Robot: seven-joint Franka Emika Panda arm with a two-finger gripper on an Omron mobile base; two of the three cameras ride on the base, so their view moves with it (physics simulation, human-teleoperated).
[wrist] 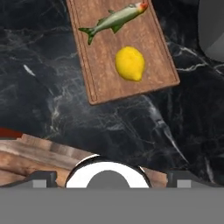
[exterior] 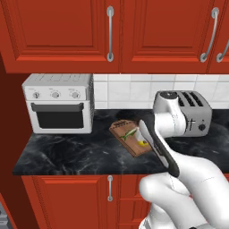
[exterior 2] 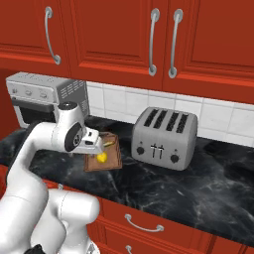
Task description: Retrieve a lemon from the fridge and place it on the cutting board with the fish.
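The lemon [wrist: 130, 64] lies on the board [wrist: 100, 78] in the upper centre of the hand view, just beside the fish [wrist: 114, 19] and apart from it; the fish sits nearer the top edge of the frame. Both rest flat on the wood. The board lies on the dark marbled counter [wrist: 52, 109].

In the left base view the board [exterior: 120, 131] is at mid-frame, between the toaster oven [exterior: 59, 103] at left and the toaster [exterior: 197, 112] at right, partly covered by the arm; the lemon [exterior: 142, 143] shows as a yellow spot at the arm's edge. In the right base view the gripper [exterior 2: 101, 147] hangs over the board [exterior 2: 113, 158], left of centre, with the lemon [exterior 2: 101, 158] just under it.

The jaws stand wide apart and hold nothing; the lemon lies free on the board.
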